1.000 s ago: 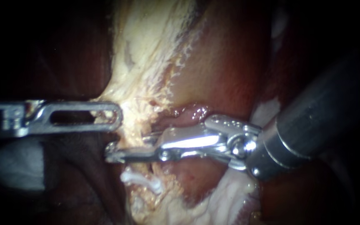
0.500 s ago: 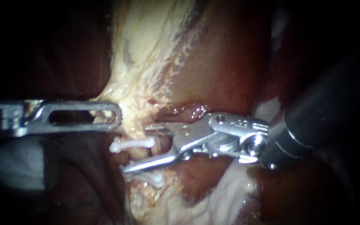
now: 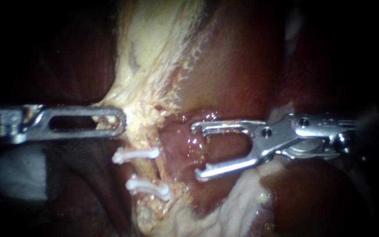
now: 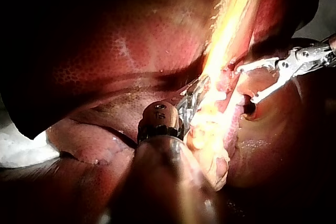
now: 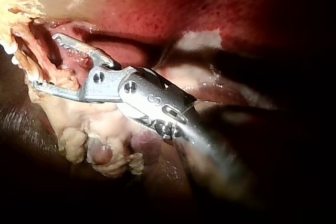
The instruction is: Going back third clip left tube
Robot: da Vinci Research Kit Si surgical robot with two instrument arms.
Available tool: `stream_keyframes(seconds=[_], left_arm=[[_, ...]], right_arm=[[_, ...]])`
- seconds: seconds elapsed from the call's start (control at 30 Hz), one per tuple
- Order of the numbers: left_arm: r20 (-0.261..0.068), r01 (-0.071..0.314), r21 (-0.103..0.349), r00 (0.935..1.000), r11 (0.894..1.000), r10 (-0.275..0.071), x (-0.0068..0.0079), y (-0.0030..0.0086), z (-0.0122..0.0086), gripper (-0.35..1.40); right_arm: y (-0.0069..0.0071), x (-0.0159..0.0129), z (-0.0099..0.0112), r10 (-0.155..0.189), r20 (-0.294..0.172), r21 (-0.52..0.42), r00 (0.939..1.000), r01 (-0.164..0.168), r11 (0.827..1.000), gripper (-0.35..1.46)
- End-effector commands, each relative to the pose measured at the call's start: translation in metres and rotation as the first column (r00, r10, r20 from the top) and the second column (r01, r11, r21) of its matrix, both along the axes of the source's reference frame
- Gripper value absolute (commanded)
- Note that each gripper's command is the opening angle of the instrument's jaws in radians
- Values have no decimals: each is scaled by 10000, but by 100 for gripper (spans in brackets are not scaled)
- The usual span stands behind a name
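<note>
Main risk: the slim silver right tool [image 3: 197, 151] hangs w/ jaws spread wide and empty, tips just beside the wet pink tissue [image 3: 176, 142]. Any dip on the way out and the lower tip could snag or score it. Second risk: the flat slotted silver left tool [image 3: 120, 123] is clamped on the pale yellow fatty band [image 3: 145, 87]. Too much pull could tear it, or strain the two white plastic clips [image 3: 136, 154] on the pale tube [image 3: 144, 171] just below. Right shaft lies approx level, tips facing the tube, clear of both clips.
</note>
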State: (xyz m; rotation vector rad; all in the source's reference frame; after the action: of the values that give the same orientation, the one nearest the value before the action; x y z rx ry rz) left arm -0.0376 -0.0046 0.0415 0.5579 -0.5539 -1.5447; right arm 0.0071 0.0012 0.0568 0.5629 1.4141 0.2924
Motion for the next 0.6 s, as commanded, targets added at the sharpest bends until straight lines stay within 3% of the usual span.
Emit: stream_keyframes(seconds=[0.03, 0.17, 0.3, 0.6], left_arm=[[0, -1, 2, 10000, 10000, 1, 0, 0, 1, -35], [1, -3, 1, 10000, 10000, 3, 0, 1, 2, -35], [-7, 4, -18, 10000, 10000, -4, -2, 1, 8, -35], [7, -1, -148, 10000, 9999, 1, -21, -8, 54, -35]], right_arm=[[2, -6, -5, -22, 32, -58, 10000, 22, 10000, 59], [11, -29, -27, -175, 10, -361, 9998, 176, 9992, 58], [13, -40, -39, -79, 102, -416, 9999, 83, 9991, 58], [12, -42, -40, -37, 110, -537, 9999, 43, 9985, 59]])
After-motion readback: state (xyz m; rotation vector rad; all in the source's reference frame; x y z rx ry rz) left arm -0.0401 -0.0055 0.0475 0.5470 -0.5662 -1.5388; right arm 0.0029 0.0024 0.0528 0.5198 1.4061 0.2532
